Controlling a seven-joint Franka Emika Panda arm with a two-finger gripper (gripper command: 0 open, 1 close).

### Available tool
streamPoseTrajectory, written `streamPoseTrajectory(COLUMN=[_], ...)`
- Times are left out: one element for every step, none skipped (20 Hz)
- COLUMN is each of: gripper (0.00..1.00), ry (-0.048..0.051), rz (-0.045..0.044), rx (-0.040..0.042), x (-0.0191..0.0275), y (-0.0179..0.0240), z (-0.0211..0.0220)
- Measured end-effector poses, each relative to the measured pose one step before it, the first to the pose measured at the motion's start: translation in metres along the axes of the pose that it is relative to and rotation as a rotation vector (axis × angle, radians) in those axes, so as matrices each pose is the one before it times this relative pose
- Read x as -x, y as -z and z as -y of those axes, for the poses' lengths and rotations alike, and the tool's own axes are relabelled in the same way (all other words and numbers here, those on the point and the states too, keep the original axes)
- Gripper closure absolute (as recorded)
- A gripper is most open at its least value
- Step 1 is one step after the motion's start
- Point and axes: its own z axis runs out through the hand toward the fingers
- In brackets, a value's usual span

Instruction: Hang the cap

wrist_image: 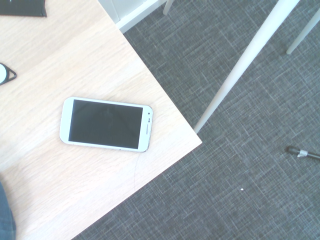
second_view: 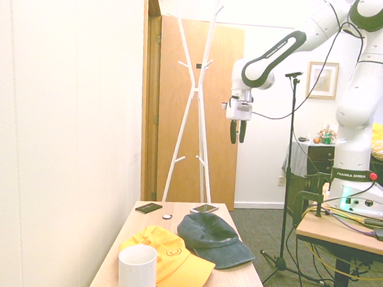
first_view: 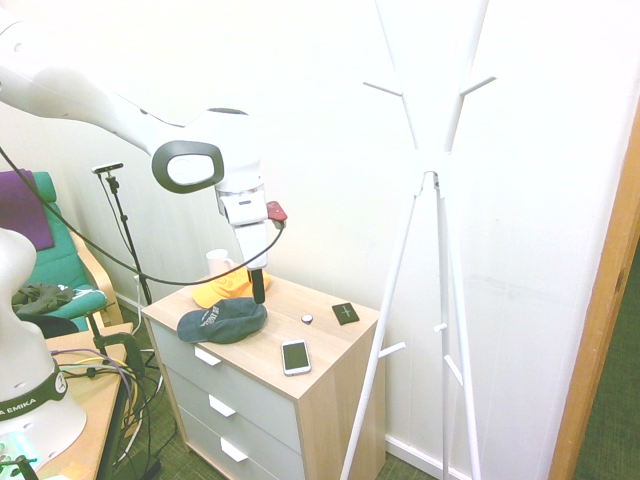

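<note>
I see the gripper (second_view: pixel 237 131) hanging in the air with its two dark fingers (second_view: pixel 233 132) released, a gap between them and nothing in it. It points straight down, well above the dresser (first_view: pixel 330 365) top.

Directly under the wrist lies a phone (wrist_image: pixel 106 124): a flat rounded rectangle, white shell, glossy black glass, face up near the corner of the pale wood-grain top.

The cap (first_view: pixel 222 320) sits on that same top, untouched. It is soft dark blue fabric with a domed, slightly crumpled crown and a stiff curved brim, pale lettering on its side. In the second exterior view its brim (second_view: pixel 236 255) points toward the near right, so its long axis runs from far left to near right there, crown toward the phone.

Touching its left side is a yellow cap (second_view: pixel 170 260), smoother cloth, brim also toward the camera. A plain white cylindrical mug (second_view: pixel 136 272) stands nearest in that view. A small black square (first_view: pixel 345 312) and a tiny round white disc (first_view: pixel 307 319) lie at the far end.

Beyond the dresser stands the rack (first_view: pixel 430 200): slim white poles, crossing at a waist, with short pegs. The floor is grey woven carpet (wrist_image: pixel 240 165).
</note>
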Motion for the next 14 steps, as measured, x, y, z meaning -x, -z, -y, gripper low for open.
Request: streamPoseTrajectory(gripper=[0.0, 0.0, 0.0, 0.0, 0.0, 0.0, 0.0, 0.0, 0.0, 0.0, 0.0, 0.0, 0.0, 0.0], ry=[-0.0013, -0.00928, 0.00088, 0.00968, 0.01514, 0.01856, 0.02206, 0.02536, 0.02796, 0.02814, 0.02592, 0.02572, 0.02274, 0.02478], rz=[0.00108, 0.00026, -0.00161, -0.00235, -0.00527, -0.00806, -0.00614, -0.0049, -0.00608, -0.0049, -0.00464, -0.00435, 0.00161, 0.00389], rx=[0.001, 0.00099, 0.00089, 0.00147, 0.00237, 0.00321, 0.00306, 0.00404, 0.00757, 0.01096, 0.00815, 0.00379, 0.00312, 0.00591], x=[-0.00007, 0.00007, 0.00145, 0.00506, 0.0091, 0.01208, 0.01498, 0.01675, 0.01594, 0.01333, 0.01119, 0.00859, 0.00646, 0.00494], y=[-0.00072, -0.00029, -0.00001, 0.00014, 0.00002, -0.00137, -0.0029, -0.00471, -0.00682, -0.00784, -0.00949, -0.01122, -0.01194, -0.01194], z=[0.00007, 0.00007, 0.00165, 0.00533, 0.009, 0.01089, 0.01302, 0.01419, 0.01351, 0.01182, 0.01168, 0.01061, 0.00994, 0.00988])
